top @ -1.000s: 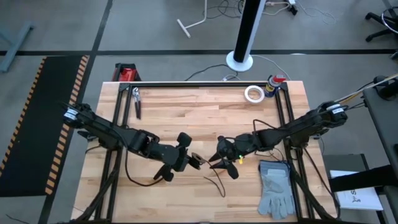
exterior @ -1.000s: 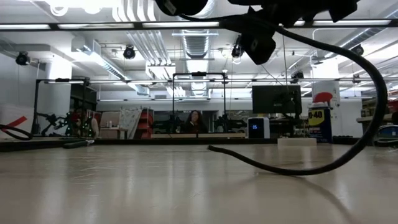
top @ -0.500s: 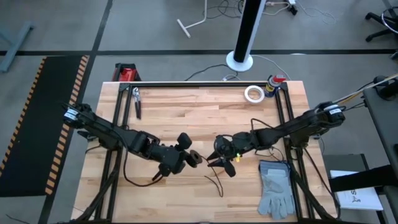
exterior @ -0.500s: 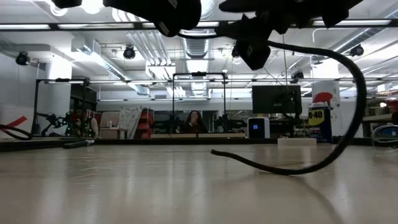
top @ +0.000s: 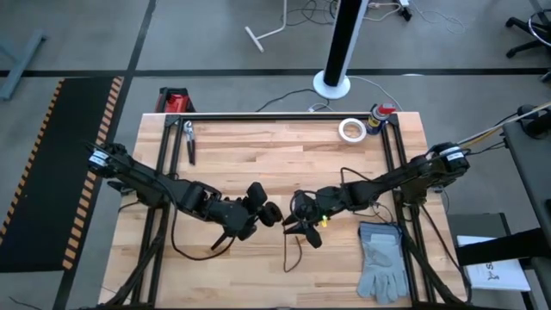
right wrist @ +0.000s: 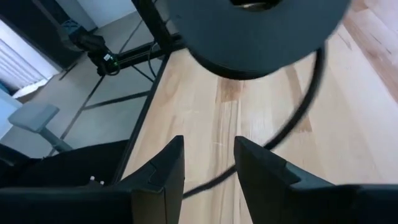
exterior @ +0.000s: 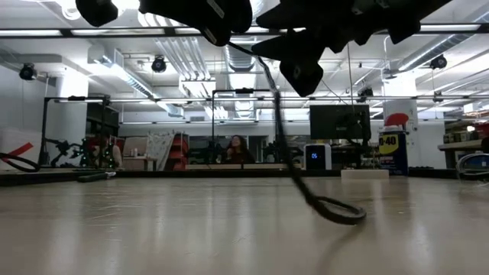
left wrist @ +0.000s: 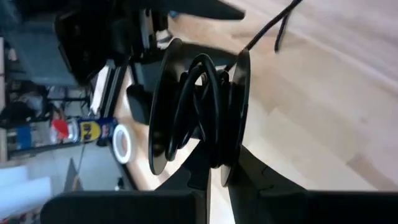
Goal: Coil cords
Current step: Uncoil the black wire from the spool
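- At the front right of the table: grey glove, lying flat.
- Just left of the glove: loose end of the thin black cord, lying on the wood in a small loop.
- In the low view: hangs down from the dark arms at the top and touches the table with that loop.
- Above the loose end, in the middle of the table: left gripper and right gripper, very close, almost tip to tip.
- Left gripper: clenched on the edge of a black spool, held up off the table.
- Between the two round sides of the spool: most of the cord, wound in a few turns.
- Right gripper: fingers apart, holding nothing, just beside the spool.
- Past those fingers in the right wrist view: a bit of cord crossing over the wood, not touching them.
- Farther back on the left: pliers, near the table's frame.
- Farther back on the right: white tape roll, with a spray can just beside it at the corner.
- Far off in the room, in the low view: a person behind a desk.
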Controlling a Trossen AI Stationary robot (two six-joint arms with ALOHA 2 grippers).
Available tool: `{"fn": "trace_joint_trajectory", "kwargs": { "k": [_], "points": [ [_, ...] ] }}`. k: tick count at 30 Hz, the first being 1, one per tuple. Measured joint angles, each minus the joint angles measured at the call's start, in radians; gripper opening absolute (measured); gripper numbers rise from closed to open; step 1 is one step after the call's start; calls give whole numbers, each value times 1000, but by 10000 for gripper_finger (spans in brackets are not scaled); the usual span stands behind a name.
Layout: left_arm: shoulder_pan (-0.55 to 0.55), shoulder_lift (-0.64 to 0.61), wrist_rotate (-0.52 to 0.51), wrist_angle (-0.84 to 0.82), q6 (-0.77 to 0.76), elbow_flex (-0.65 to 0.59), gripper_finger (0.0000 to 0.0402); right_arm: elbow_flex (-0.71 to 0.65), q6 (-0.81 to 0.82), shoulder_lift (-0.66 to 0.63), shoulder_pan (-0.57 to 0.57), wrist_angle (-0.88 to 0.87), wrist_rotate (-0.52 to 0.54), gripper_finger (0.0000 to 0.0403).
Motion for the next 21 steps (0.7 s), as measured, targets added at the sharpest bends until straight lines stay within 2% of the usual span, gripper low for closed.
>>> {"fn": "trace_joint_trajectory", "kwargs": {
  "k": [8,11,16,21],
  "points": [
    [-2,0,-1,38,24,0,19,0,-46,0,-1,22,125,107],
    [-10,0,-1,64,22,0,19,0,-68,0,-2,14,138,80],
    [-30,0,8,86,21,0,19,0,-122,0,-13,-44,177,9],
    [-48,0,49,86,-6,0,19,0,-145,0,-34,-63,201,3]
  ]
}}
